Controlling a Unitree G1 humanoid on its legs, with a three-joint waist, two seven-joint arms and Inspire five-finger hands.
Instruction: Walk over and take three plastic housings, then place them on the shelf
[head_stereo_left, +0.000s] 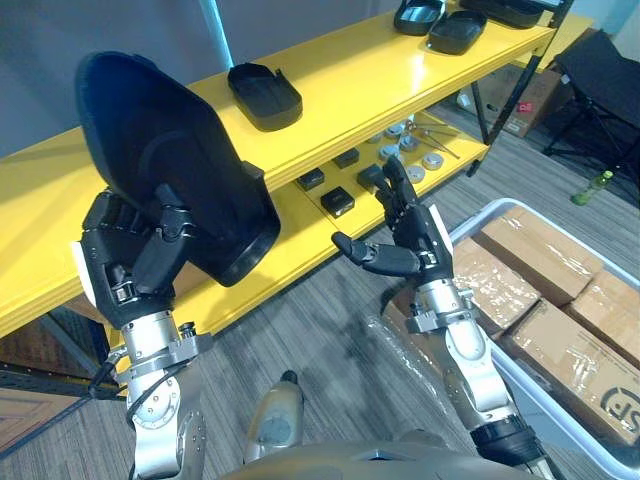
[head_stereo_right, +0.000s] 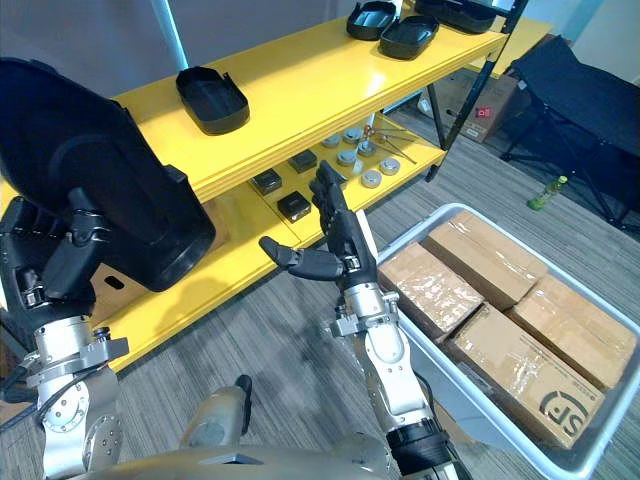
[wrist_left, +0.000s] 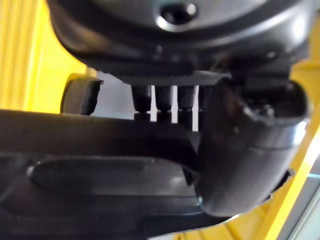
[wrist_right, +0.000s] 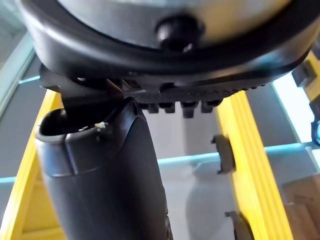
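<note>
Black plastic housing (head_stereo_left: 180, 160) is gripped in your left hand (head_stereo_left: 120, 262) near the yellow shelf (head_stereo_left: 340, 80); your right hand (head_stereo_left: 420, 237) is open.

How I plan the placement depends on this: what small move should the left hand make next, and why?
Probably lower the left hand, whose fingers grip a black housing held up before the yellow shelf, onto the bare top near the housing lying there. The right hand hangs open.
</note>
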